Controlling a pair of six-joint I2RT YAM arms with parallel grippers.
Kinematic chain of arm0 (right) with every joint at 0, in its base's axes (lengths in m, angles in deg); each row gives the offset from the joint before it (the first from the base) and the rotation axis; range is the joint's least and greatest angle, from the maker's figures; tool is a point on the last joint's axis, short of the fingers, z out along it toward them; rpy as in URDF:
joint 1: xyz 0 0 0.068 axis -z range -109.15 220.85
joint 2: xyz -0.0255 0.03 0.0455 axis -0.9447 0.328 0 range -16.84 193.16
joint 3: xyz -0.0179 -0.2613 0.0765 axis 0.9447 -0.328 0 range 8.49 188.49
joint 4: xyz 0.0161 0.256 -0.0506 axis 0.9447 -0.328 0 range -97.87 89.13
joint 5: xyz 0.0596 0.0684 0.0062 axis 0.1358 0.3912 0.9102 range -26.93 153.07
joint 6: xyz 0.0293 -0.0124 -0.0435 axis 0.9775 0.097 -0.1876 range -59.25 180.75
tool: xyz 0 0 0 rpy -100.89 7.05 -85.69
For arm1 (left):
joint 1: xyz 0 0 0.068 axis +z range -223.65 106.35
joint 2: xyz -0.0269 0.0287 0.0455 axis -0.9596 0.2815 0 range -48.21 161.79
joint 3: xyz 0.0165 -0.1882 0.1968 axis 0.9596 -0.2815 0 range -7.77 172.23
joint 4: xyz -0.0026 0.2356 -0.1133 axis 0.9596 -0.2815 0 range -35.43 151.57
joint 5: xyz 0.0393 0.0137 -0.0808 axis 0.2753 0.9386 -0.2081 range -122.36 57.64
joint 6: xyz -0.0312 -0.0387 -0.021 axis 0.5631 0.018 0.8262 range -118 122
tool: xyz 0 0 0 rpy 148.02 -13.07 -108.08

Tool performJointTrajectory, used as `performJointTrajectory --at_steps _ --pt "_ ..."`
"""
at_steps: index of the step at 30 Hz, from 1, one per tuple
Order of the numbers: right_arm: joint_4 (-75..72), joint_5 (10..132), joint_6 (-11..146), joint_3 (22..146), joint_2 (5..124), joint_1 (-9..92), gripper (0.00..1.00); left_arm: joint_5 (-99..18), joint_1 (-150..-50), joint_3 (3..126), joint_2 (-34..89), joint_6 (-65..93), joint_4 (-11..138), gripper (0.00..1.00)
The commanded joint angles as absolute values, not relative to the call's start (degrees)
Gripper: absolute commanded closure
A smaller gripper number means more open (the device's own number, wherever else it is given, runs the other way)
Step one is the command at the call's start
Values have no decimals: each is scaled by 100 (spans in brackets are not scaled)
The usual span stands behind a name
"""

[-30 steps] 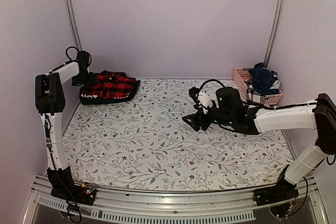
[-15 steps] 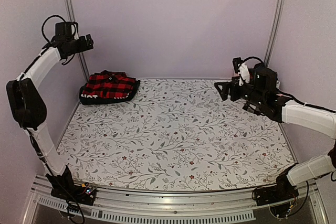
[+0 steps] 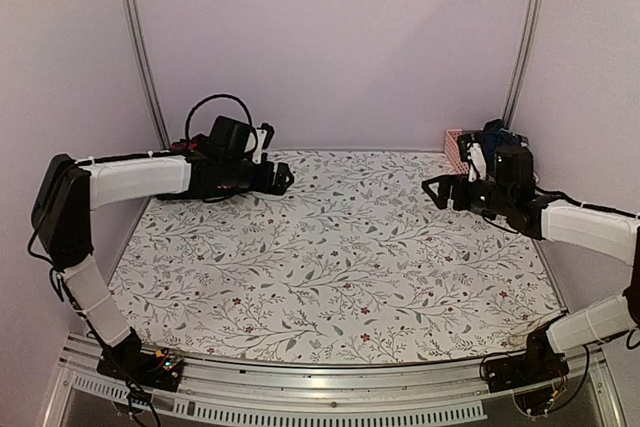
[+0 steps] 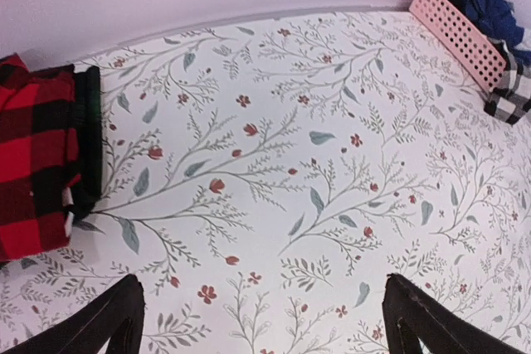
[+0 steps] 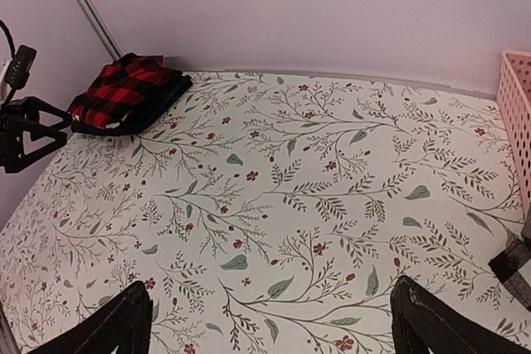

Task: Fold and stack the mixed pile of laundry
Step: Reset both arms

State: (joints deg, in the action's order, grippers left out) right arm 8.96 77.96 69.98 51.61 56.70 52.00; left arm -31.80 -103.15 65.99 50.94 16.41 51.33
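Beside shirt (image 4: 33, 163) now: L claw (image 3: 283, 179)

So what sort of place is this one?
Likely a lab robot cell, not a home: bare walls with metal rails, two arms bolted to a table edge, and a pink laundry basket as prop.

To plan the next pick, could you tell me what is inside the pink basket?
A dark blue garment heaps above the rim of the basket; a black-and-white checked piece spills over its wall. Whatever lies beneath them is hidden.
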Motion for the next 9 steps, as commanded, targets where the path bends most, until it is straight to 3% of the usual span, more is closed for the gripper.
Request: performJointTrajectory --at_steps 1,9 --pt "804 8002 7337 4747 5790 5185 1 -2919 -10798 6169 5287 1984 5722 0" --pt "952 7910 7604 4578 5987 5222 1 -2822 -11225 5811 5384 2076 6063 0"
